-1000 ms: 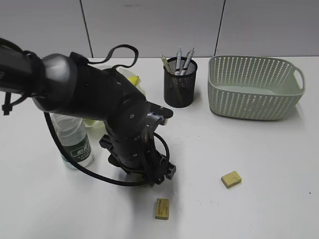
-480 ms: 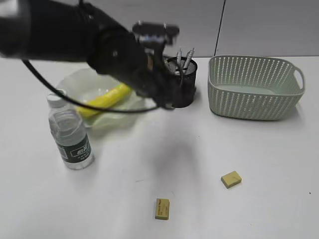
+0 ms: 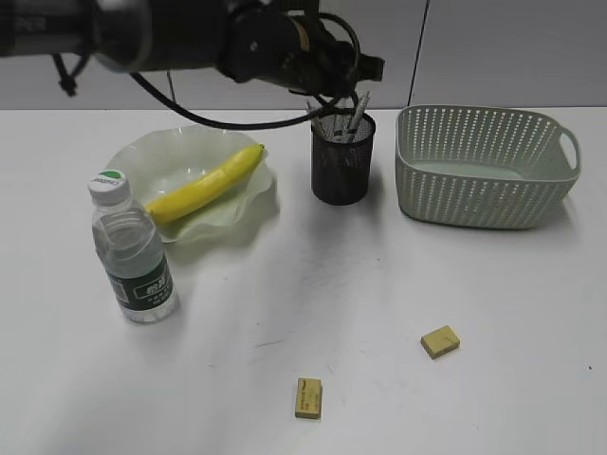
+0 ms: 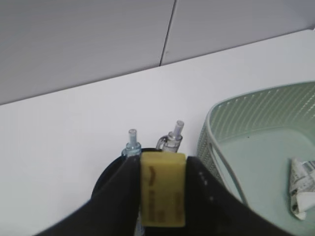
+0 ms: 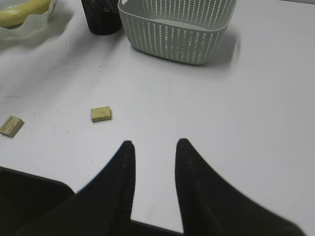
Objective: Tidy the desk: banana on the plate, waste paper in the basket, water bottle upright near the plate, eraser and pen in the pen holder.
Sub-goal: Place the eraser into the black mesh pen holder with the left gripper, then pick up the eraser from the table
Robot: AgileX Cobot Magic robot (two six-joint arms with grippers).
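Observation:
My left gripper (image 4: 162, 162) is shut on a yellow eraser (image 4: 162, 194) and holds it just above the black mesh pen holder (image 3: 342, 166), which has pens (image 3: 353, 112) in it. Two more yellow erasers (image 3: 308, 397) (image 3: 440, 340) lie on the white desk (image 3: 379, 284) at the front. The banana (image 3: 204, 185) lies on the ruffled green plate (image 3: 142, 152). The water bottle (image 3: 133, 251) stands upright in front of the plate. The waste paper (image 4: 302, 184) lies inside the green basket (image 3: 484, 171). My right gripper (image 5: 153, 145) is open and empty above the desk.
The left arm (image 3: 190, 38) reaches across the back of the desk from the left. The basket stands right of the pen holder with a small gap. A grey wall runs behind the desk.
My left arm has risen from low over the front of the desk and swung back over the pen holder, uncovering the plate and banana. The two loose erasers have not moved.

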